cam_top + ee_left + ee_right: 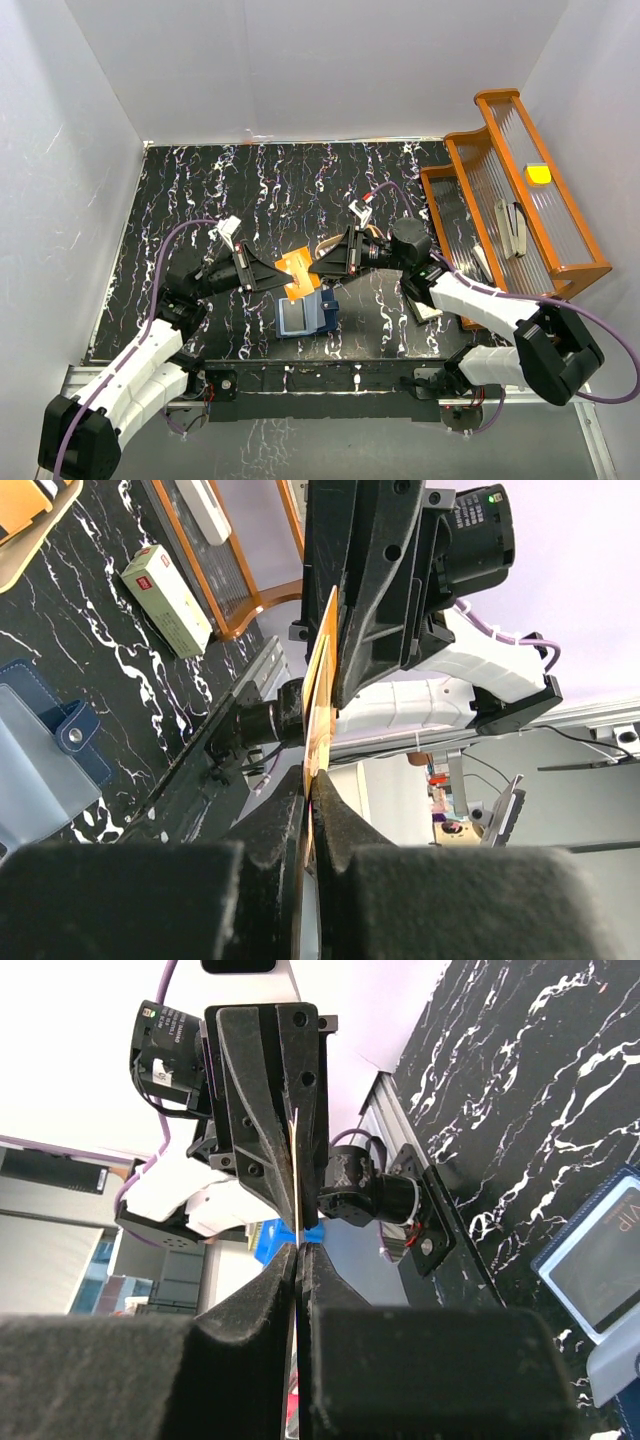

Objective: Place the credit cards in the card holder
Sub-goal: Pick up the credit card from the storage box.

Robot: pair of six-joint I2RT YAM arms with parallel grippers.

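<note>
Two overlapping orange credit cards hang in the air above the black marbled table, held from both sides. My left gripper [277, 273] is shut on their left edge and my right gripper [317, 266] is shut on their right edge. In the left wrist view the cards stand edge-on, running from my left gripper [311, 783] up to the right gripper's fingers [362, 600]. The right wrist view shows them as a thin line [298, 1175] rising from my right gripper [299, 1250]. The navy card holder [305, 315] lies open just below the cards, pale inside up, snap tab [75, 735] visible.
An orange ribbed rack [520, 190] stands at the right with a yellow object [538, 173] and white items in it. A cream block [165, 600] lies near its foot. A tan tray corner [25, 520] shows in the left wrist view. White walls enclose the table.
</note>
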